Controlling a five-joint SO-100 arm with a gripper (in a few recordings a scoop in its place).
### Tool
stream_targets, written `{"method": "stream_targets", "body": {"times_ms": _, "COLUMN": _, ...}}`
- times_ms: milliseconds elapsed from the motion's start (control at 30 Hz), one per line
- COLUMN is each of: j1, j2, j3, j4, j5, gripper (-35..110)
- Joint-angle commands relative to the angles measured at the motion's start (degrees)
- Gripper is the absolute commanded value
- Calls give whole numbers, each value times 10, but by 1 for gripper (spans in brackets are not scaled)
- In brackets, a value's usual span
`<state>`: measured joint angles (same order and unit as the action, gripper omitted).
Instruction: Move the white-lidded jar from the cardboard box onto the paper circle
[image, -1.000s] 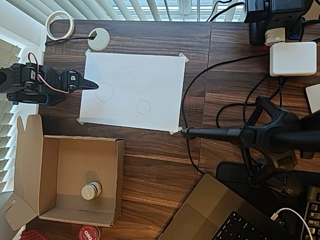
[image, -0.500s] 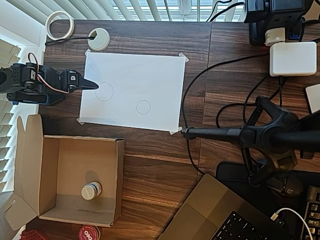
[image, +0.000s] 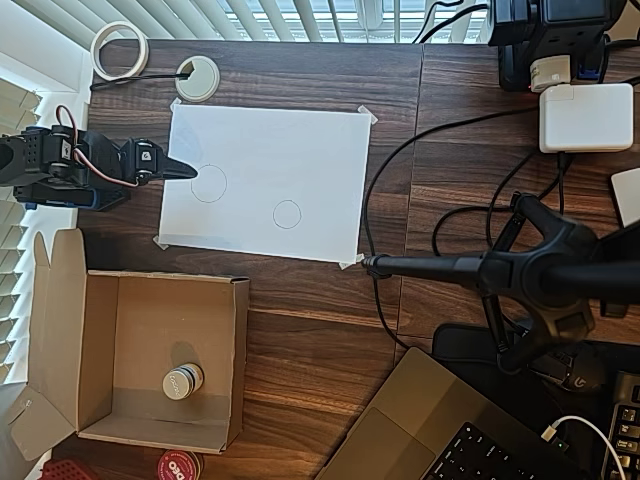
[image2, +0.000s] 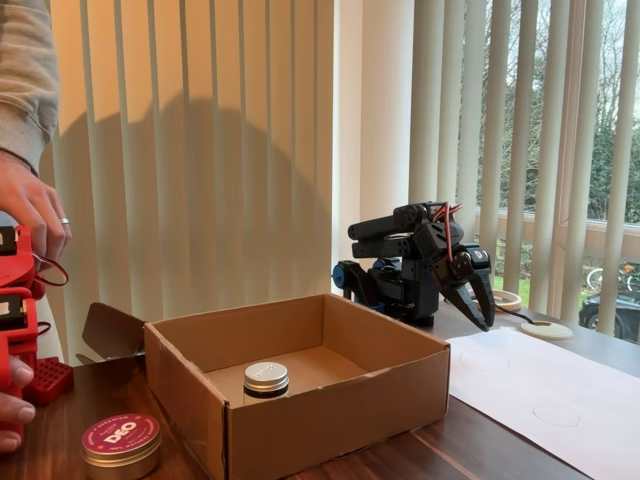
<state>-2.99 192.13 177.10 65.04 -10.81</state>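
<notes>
Off-white-lidded jar (image: 183, 381) on the cardboard box (image: 100, 352) floor, lower left of the overhead view | paper circle (image: 287, 214) bare, mid-sheet | hand (image: 188, 172) empty, fingers together, at the sheet's left edge | step: reach not begun | next: open, swing over box, descend.

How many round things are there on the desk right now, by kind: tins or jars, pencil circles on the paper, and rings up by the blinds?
Tins or jars: 2, the white-lidded jar in the cardboard box and the red-lidded tin outside it
Pencil circles: 2, the smaller paper circle and the larger circle
Rings: 2, the tape roll and the desk grommet
Total: 6
</notes>
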Motion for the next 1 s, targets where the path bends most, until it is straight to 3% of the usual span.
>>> {"method": "stream_targets", "body": {"times_ms": 0, "j1": -8, "j2": 38, "j3": -4, "j4": -10, "j5": -9, "gripper": 0}}
{"method": "stream_targets", "body": {"times_ms": 367, "j1": 11, "j2": 23, "j3": -33, "j4": -19, "j5": -33, "gripper": 2}}
{"method": "stream_targets", "body": {"times_ms": 533, "j1": 21, "j2": -26, "j3": -76, "j4": -40, "j5": -84, "gripper": 26}}
{"method": "stream_targets", "body": {"times_ms": 667, "j1": 42, "j2": -97, "j3": -134, "j4": -58, "j5": -152, "gripper": 41}}
{"method": "stream_targets", "body": {"times_ms": 967, "j1": 174, "j2": -342, "j3": -324, "j4": -140, "j5": -439, "gripper": 42}}
